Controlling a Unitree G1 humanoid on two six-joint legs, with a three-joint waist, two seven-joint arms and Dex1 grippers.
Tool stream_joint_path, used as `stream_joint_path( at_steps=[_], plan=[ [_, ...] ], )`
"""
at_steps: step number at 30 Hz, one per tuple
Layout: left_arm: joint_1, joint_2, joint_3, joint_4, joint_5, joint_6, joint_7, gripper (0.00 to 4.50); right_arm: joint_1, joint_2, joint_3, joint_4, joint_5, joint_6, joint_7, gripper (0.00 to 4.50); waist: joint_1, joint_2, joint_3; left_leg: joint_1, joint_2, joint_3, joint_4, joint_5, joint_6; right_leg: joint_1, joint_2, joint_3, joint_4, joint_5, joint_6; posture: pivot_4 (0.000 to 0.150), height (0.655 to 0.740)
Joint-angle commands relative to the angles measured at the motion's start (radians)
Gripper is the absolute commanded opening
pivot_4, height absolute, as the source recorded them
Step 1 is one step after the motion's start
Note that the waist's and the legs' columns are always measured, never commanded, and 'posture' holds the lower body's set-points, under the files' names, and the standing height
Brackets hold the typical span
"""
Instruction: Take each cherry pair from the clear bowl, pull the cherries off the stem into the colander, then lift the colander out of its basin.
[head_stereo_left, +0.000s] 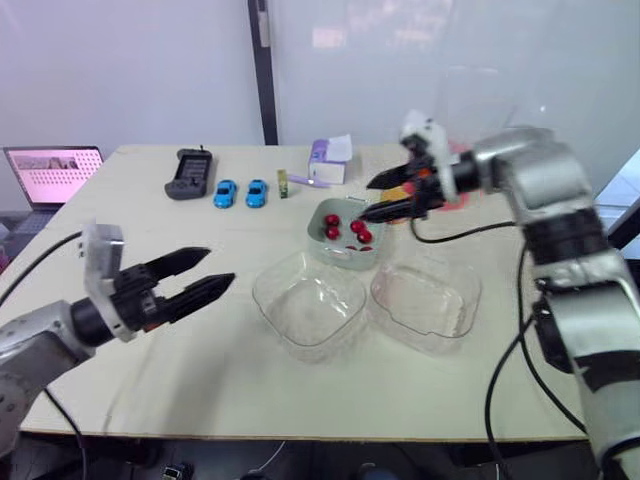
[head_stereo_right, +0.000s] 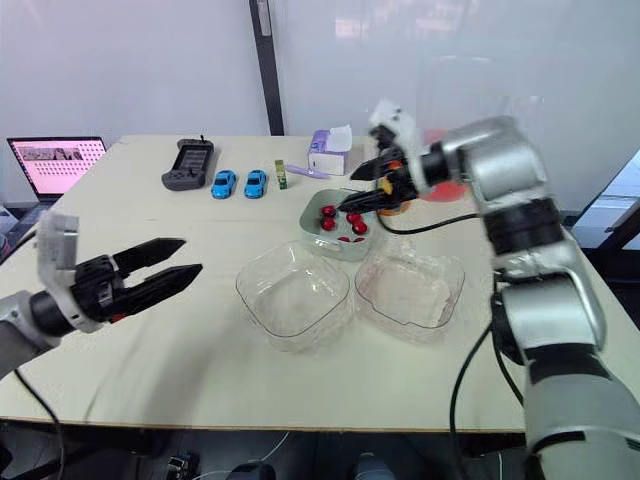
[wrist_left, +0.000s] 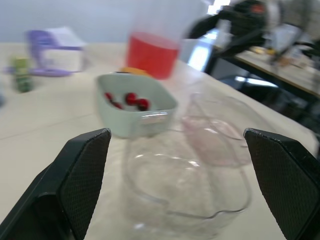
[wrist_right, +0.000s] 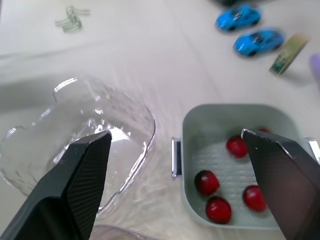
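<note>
The pale green colander (head_stereo_left: 314, 222) sits mid-counter (head_stereo_left: 150, 360), with several loose red cherries (head_stereo_left: 332, 232) on its perforated floor. Two clear bowls stand side by side just beside it: the left clear bowl (head_stereo_left: 300, 310) at 7 o'clock, the right clear bowl (head_stereo_left: 430, 300) at 5 o'clock, both empty. The right hand (head_stereo_left: 367, 198) hovers over the colander's 1 o'clock rim, fingers apart, gripping nothing. The left hand (head_stereo_left: 220, 266) hangs at 9 o'clock of the left clear bowl, its fingers also apart. Two blue toy cars (head_stereo_left: 226, 193) lie at 10 o'clock of the colander
</note>
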Motion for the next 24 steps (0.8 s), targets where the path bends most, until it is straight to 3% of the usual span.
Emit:
stream_joint_path(
  at_steps=[1, 8, 13, 17, 24],
  plan=[
    [0.076, 0.007, 0.127, -0.003, -0.002, -0.019, -0.027, 4.5, 0.161, -0.081, -0.176, -0.157, 0.087, -0.025, -0.029, 4.46, -0.001, 0.0, 0.0, 0.0, 0.0, 0.001, 0.001, 0.0, 0.0, 0.0, 0.0, 0.0, 0.0, 0.0, 0.0, 0.15, 0.74],
    [0.242, 0.014, 0.291, 0.084, 0.017, 0.001, -0.068, 4.5, 0.665, -0.189, -0.489, -0.403, 0.18, -0.054, -0.088, 4.46, -0.001, 0.001, 0.0, 0.002, 0.0, 0.001, 0.0, 0.0, 0.0, 0.001, 0.001, 0.001, 0.001, 0.0, 0.0, 0.15, 0.74],
    [0.358, -0.01, 0.316, 0.184, 0.083, -0.01, -0.112, 4.5, 0.995, -0.191, -0.68, -0.423, 0.165, -0.142, -0.133, 4.46, -0.002, 0.0, 0.0, 0.006, 0.0, 0.002, 0.0, 0.0, 0.0, 0.006, 0.001, 0.002, 0.0, 0.0, 0.0, 0.15, 0.74],
    [0.375, -0.024, 0.299, 0.249, 0.149, -0.043, -0.122, 4.5, 1.077, -0.172, -0.746, -0.341, 0.174, -0.187, -0.202, 4.46, -0.004, 0.0, 0.0, 0.017, 0.0, 0.006, -0.002, -0.001, 0.001, 0.013, 0.001, 0.005, 0.0, -0.001, -0.001, 0.15, 0.74],
    [0.336, -0.04, 0.295, 0.291, 0.184, -0.063, -0.12, 4.5, 1.09, -0.162, -0.743, -0.281, 0.206, -0.239, -0.267, 4.46, -0.004, 0.0, 0.0, 0.018, 0.001, 0.006, -0.002, -0.001, 0.001, 0.014, 0.001, 0.006, 0.0, -0.001, -0.001, 0.15, 0.74]
  ],
)
